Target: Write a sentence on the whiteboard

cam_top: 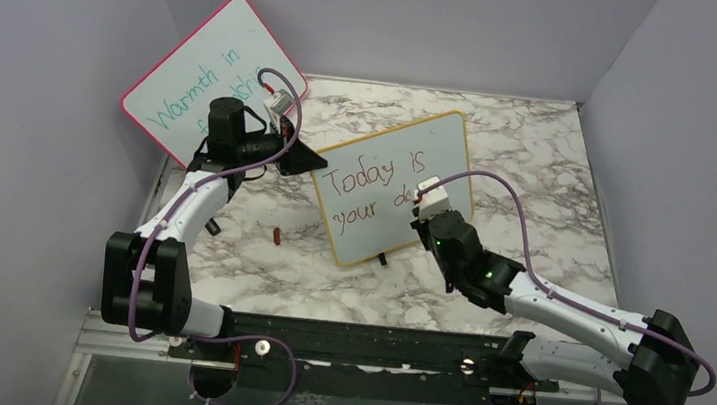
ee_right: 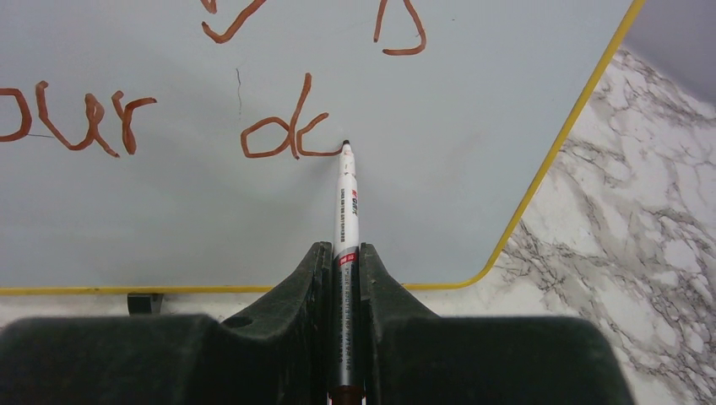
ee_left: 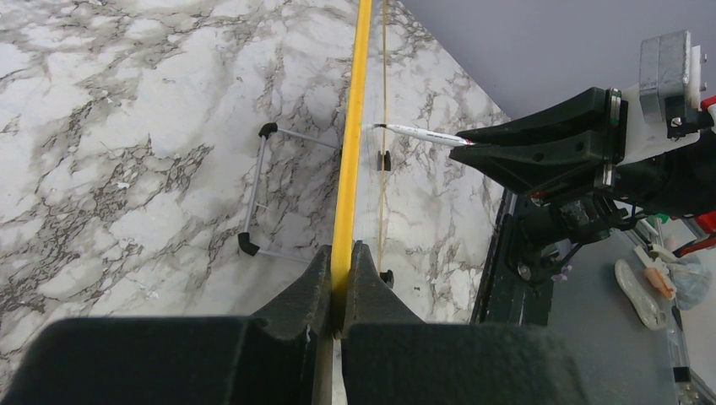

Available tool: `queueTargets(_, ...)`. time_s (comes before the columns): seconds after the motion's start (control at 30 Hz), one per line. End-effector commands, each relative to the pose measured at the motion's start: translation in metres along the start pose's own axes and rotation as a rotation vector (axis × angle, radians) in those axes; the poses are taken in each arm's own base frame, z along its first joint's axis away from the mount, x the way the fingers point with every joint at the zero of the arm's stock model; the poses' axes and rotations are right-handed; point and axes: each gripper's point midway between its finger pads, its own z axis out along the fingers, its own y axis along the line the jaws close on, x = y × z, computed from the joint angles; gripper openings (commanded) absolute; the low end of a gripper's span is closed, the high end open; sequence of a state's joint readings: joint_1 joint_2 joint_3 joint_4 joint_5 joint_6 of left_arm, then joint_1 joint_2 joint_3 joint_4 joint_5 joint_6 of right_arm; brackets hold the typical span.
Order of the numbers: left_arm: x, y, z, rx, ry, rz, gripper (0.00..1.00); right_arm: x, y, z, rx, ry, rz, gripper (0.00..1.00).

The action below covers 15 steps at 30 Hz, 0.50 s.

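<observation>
The yellow-framed whiteboard [cam_top: 392, 181] stands upright on the marble table. Red-brown words on it [cam_top: 366, 188] read "Today IS your d" and a part-made letter. My left gripper [cam_top: 307, 157] is shut on the board's left edge; in the left wrist view the yellow frame [ee_left: 348, 160] runs between its jaws [ee_left: 341, 268]. My right gripper [cam_top: 421, 207] is shut on a white marker [ee_right: 347, 211]. The marker tip touches the board just right of "dc" [ee_right: 283, 135]. The marker also shows in the left wrist view [ee_left: 418, 132].
A pink-framed board with teal writing [cam_top: 212, 77] leans at the back left behind my left arm. A small red marker cap [cam_top: 275, 236] lies on the table in front of the whiteboard. The board's wire stand [ee_left: 257, 194] and black feet rest on the marble.
</observation>
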State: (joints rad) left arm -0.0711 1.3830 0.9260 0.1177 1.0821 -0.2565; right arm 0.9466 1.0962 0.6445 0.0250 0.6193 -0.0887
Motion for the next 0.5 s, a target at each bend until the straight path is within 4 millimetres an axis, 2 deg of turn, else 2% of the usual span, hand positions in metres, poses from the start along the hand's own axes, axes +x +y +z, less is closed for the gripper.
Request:
queueTargets(0.0,0.017,0.023,0.0,-0.073,0.037,-0.015,0.0,-0.013,-0.004,0.006,0.025,-0.047,0.015,0.0)
queueTargets(0.47,0.017,0.023,0.001,-0.073,0.037,-0.014,0.0,-0.031,0.009,0.005,-0.058,-0.098,0.029,0.0)
